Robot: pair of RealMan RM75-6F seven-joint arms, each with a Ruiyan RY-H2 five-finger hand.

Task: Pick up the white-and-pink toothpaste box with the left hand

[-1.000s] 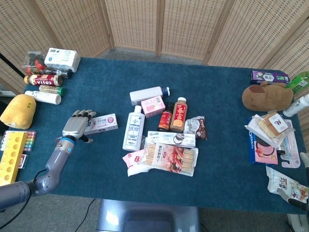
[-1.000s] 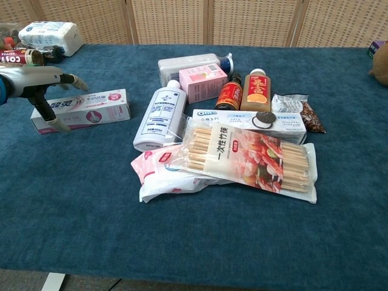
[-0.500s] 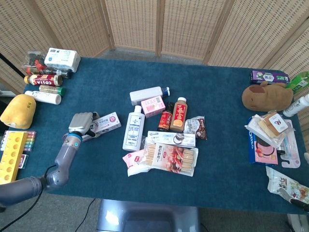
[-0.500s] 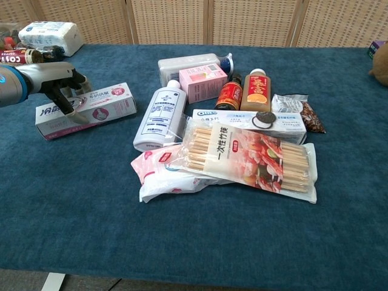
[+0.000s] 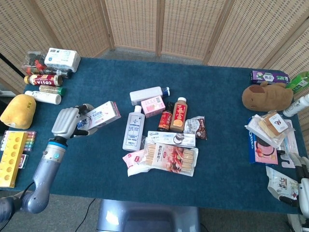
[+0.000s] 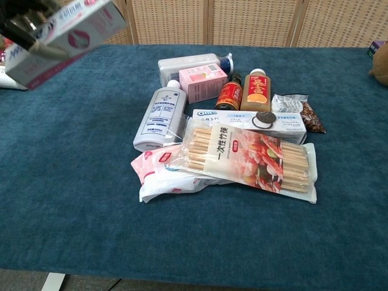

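While lifted, toothpaste box (image 5: 102, 115), gripped by left hand (image 5: 67, 123)

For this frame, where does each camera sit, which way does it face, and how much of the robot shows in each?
Head view: high above the near table edge, looking down over the blue table; shows the left hand and forearm holding the toothpaste box, and part of the right hand at the lower right edge.
Chest view: low at the near edge, looking forward across the central pile; only left-hand fingers show.
Shared: toothpaste box, white bottle, bamboo chopsticks pack.
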